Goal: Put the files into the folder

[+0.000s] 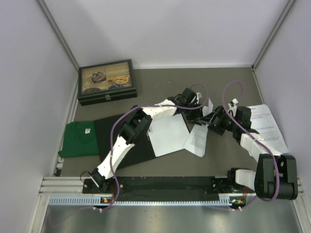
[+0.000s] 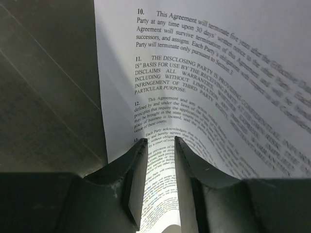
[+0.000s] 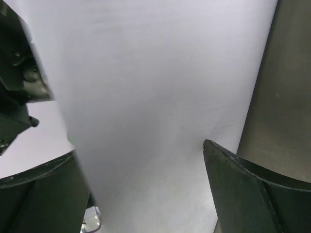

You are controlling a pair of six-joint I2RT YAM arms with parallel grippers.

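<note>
While the left gripper [image 2: 160, 141] rests slightly open on a printed sheet [image 2: 204, 92], the right gripper [image 3: 141, 148] stands spread wide over blank white paper, gripping nothing. The printed sheet sits right of centre, just right of the open folder [image 1: 138, 154], whose black inside lies near left. A second printed sheet [image 1: 266, 127] lies flat at the right. Likely best: the right jaws take the opposite edge first, then carry low and taut leftward onto the black panel — a one-sided pull risks creasing.
</note>
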